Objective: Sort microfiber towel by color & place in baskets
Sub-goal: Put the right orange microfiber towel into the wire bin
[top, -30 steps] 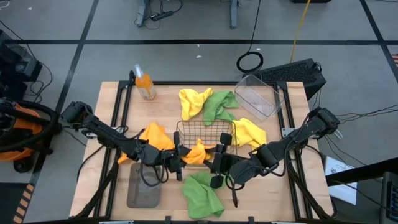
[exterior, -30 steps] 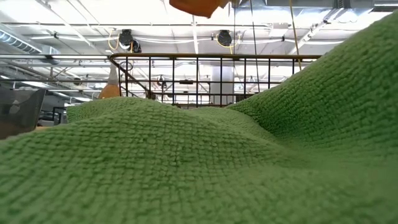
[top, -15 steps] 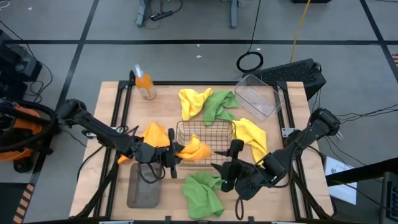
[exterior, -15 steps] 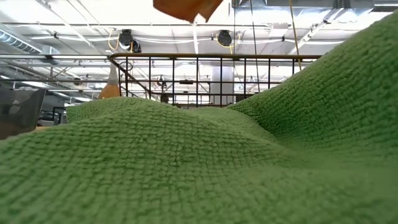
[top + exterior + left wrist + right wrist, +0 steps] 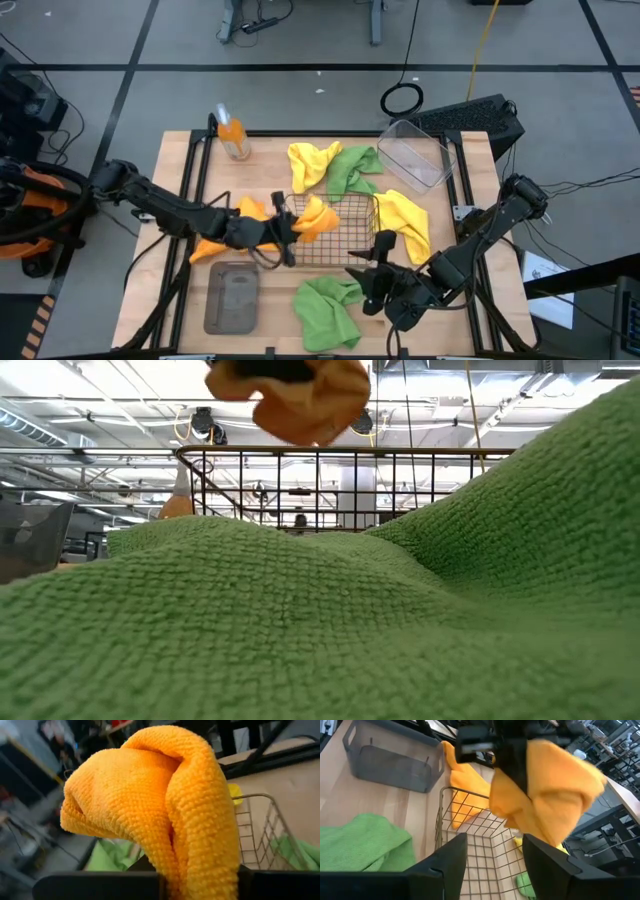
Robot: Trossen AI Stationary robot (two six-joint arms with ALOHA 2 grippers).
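My left gripper (image 5: 289, 229) is shut on a bunched orange towel (image 5: 316, 218) above the left part of the square wire basket (image 5: 340, 235). In the low view the orange towel (image 5: 300, 395) hangs above the basket's top rim (image 5: 350, 452). My right gripper (image 5: 374, 268) stands open at the basket's near right corner with nothing between its fingers; its wrist view looks over the basket (image 5: 470, 832) at the towel (image 5: 550, 790). A second orange towel (image 5: 240, 215) lies under my left arm. A green towel (image 5: 325, 308) lies near the front edge. My left gripper pinches a bunched fold of the orange towel (image 5: 197, 855) between its two fingers, several layers thick. The fingers come nearly level from the table's left. The towel bulges out beyond them, lifted clear, above the basket.
The grey tray (image 5: 232, 298) sits at the front left and the clear tub (image 5: 418, 155) at the back right. An orange bottle (image 5: 233, 136) stands at the back left. Yellow (image 5: 310, 165) and green (image 5: 355, 168) towels lie behind the basket, another yellow one (image 5: 405, 218) to its right.
My left gripper has carried the orange towel from the basket's near edge toward the far side, over the basket's left part, rolling as it went. My right gripper has drawn back toward the table's near right, away from the towel.
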